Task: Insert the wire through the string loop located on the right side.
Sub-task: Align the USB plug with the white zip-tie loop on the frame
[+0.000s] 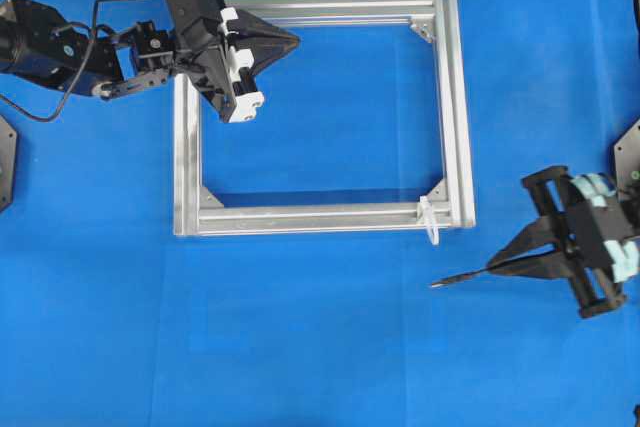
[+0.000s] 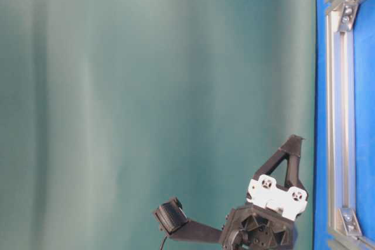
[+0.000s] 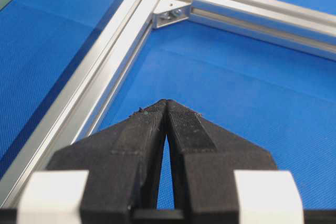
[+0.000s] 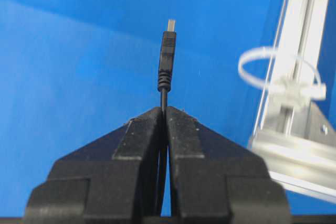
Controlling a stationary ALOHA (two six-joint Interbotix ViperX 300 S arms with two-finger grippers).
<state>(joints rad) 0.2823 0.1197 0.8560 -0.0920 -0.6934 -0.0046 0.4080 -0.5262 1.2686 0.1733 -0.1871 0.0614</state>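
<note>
Blue mat; right hand clamps wire; left hand closed, empty.

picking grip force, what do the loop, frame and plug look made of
Loop: whitish translucent plastic, looks like a thin, springy strap. Frame: silver metal, probably aluminium, brushed, slotted extrusion. Plug: matte black moulded plastic with ribbed collar, small silvery metal tip.
</note>
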